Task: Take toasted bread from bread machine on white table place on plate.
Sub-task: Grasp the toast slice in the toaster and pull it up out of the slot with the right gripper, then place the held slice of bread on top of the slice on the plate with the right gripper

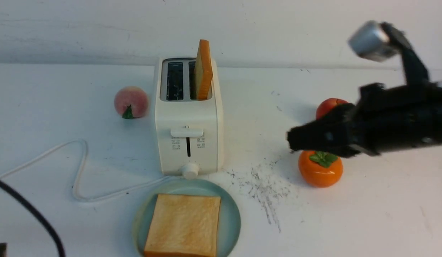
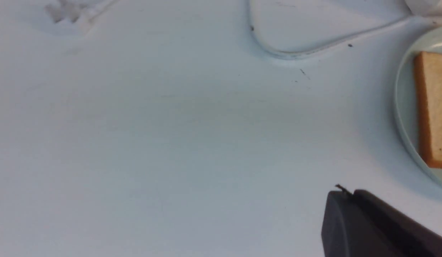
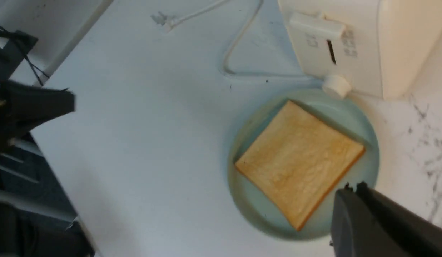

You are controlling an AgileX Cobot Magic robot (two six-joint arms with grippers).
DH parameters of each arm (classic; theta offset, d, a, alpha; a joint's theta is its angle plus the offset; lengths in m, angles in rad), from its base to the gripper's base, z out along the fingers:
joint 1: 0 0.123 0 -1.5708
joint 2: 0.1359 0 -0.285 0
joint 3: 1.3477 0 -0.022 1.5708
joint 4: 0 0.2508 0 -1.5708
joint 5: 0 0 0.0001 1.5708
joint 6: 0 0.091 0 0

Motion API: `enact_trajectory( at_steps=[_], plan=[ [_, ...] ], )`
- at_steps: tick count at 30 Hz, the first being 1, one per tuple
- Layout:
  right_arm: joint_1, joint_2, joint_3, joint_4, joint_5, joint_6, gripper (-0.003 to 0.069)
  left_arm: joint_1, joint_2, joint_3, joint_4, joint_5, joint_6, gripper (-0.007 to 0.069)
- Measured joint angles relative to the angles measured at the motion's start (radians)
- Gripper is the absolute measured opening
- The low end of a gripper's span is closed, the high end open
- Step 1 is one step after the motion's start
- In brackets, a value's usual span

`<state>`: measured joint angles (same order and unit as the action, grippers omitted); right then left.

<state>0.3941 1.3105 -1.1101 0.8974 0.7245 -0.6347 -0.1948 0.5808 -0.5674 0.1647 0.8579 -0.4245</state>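
One toasted bread slice [image 1: 183,224] lies flat on the blue-green plate [image 1: 229,214] in front of the cream bread machine [image 1: 187,117]. A second slice [image 1: 203,69] stands upright in the machine's right slot. My right gripper [image 1: 291,140] is shut and empty, hovering right of the machine, above the white table [image 1: 367,207]. In the right wrist view its tips [image 3: 351,191] are over the plate's [image 3: 363,121] edge, beside the slice [image 3: 299,159]. My left gripper [image 2: 344,194] is shut and empty, low over the table left of the plate [image 2: 403,107].
A peach [image 1: 131,102] sits left of the machine. An orange persimmon [image 1: 320,169] and a red fruit [image 1: 329,106] sit to the right, under my right arm. The white cord [image 1: 78,167] loops on the table at left. Dark scuffs [image 1: 263,185] mark the table.
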Motion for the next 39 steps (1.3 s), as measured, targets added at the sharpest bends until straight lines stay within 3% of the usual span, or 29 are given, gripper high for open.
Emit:
enact_trajectory(
  at_steps=[4, 8, 12, 13, 19, 22, 24, 26, 28, 30, 31, 32, 34, 39],
  plan=[
    [0.108, 0.187, -0.183, -0.099, -0.17, 0.051, 0.0012, 0.0, -0.151, 0.0, -0.036, 0.066, -0.024, -0.0014],
    [0.126, 0.289, -0.293, -0.122, -0.212, 0.054, 0.0044, 0.0, -0.234, 0.0, -0.062, 0.102, -0.022, -0.0014],
    [0.129, 0.412, -0.423, -0.124, -0.31, 0.057, 0.0156, 0.0, -0.339, 0.0, -0.099, 0.185, -0.018, -0.0014],
    [0.129, 0.454, -0.468, -0.124, -0.362, 0.058, 0.0237, 0.0, -0.372, 0.0, -0.102, 0.219, -0.017, -0.0014],
    [0.129, 0.579, -0.544, -0.115, -0.498, 0.06, 0.0494, 0.0, -0.439, 0.0, -0.107, 0.294, -0.016, -0.0014],
    [0.129, 0.629, -0.547, -0.076, -0.518, 0.06, 0.0568, 0.0, -0.443, 0.0, -0.116, 0.301, -0.016, -0.0014],
    [0.129, 0.659, -0.547, -0.055, -0.516, 0.06, 0.058, 0.0, -0.443, 0.0, -0.121, 0.299, -0.016, -0.0014],
    [0.129, 0.676, -0.547, -0.048, -0.509, 0.057, 0.0556, 0.0, -0.443, 0.0, -0.121, 0.297, -0.016, -0.0014],
    [0.129, 0.681, -0.547, -0.047, -0.501, 0.053, 0.0476, 0.0, -0.443, 0.0, -0.116, 0.291, -0.016, -0.0014],
    [0.129, 0.673, -0.547, -0.046, -0.501, 0.052, 0.0332, 0.0, -0.443, 0.0, -0.111, 0.286, -0.016, -0.0014],
    [0.129, 0.659, -0.547, -0.047, -0.499, 0.049, 0.0189, 0.0, -0.443, 0.0, -0.108, 0.285, -0.016, -0.0014],
    [0.129, 0.645, -0.547, -0.051, -0.494, 0.044, 0.0112, 0.0, -0.443, 0.0, -0.106, 0.284, -0.016, -0.0014],
    [0.129, 0.609, -0.546, -0.061, -0.487, 0.032, 0.0075, 0.0, -0.443, 0.0, -0.106, 0.284, -0.016, -0.0014],
    [0.129, 0.441, -0.546, -0.073, -0.407, 0.02, 0.0092, 0.0, -0.443, 0.0, -0.103, 0.284, -0.016, -0.0014]
  ],
)
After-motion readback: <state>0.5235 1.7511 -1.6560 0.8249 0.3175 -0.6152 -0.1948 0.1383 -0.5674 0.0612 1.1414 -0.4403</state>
